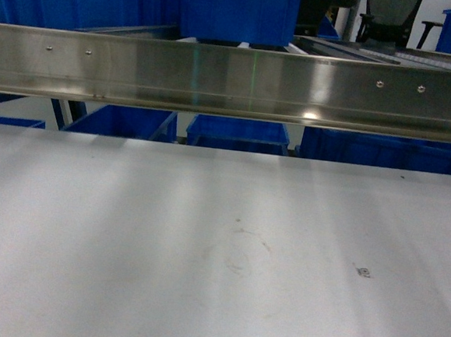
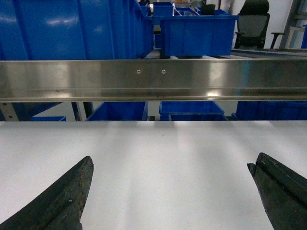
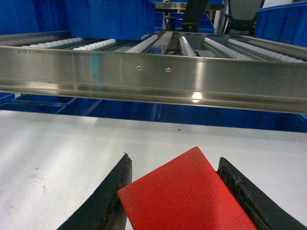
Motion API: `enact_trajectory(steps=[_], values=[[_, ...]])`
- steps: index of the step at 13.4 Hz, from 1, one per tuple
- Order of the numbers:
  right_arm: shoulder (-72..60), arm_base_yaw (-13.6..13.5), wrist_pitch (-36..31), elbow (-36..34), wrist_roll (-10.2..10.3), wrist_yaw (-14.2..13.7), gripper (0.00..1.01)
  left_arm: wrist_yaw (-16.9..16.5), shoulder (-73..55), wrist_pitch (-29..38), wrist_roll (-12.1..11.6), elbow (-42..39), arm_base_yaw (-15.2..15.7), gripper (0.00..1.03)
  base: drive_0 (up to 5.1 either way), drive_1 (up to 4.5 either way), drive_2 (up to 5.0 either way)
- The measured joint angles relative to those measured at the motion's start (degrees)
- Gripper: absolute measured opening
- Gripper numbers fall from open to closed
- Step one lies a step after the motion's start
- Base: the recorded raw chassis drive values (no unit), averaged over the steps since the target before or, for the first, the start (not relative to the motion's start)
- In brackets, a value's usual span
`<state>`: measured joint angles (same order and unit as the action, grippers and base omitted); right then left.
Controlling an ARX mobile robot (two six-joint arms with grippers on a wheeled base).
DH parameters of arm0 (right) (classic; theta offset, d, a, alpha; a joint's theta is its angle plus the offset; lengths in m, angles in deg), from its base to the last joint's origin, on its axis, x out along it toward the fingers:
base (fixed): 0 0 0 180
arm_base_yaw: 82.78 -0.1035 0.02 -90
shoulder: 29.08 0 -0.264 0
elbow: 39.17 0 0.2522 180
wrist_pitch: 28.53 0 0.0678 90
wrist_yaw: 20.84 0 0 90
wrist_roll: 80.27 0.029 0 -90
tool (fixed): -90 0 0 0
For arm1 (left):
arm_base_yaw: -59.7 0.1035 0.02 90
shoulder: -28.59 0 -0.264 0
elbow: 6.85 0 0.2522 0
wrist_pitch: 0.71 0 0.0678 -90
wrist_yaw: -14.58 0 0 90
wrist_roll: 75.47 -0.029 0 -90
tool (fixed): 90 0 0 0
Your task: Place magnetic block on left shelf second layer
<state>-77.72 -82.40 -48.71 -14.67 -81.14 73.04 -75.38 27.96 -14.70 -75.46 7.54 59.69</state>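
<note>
Right gripper low over white tabletop, clamped on the magnetic block — steel rail just ahead, white roller rails and blue bins beyond. Left gripper spread wide, holding nothing.

Bright red flat-faced magnetic block between black rubber right gripper fingers. Matte white tabletop, faint grey scuffs. Glossy blue plastic bins at 12 o'clock. Silver brushed-steel rail; white roller rails.
</note>
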Motion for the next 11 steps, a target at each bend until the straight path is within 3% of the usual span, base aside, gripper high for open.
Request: enact_trajectory(steps=[11], values=[[0.04, 0.0, -0.15, 0.04, 0.0, 0.0, 0.46, 0.02, 0.0, 0.02, 0.0, 0.0, 0.0, 0.98, -5.0, 2.46, 2.5]])
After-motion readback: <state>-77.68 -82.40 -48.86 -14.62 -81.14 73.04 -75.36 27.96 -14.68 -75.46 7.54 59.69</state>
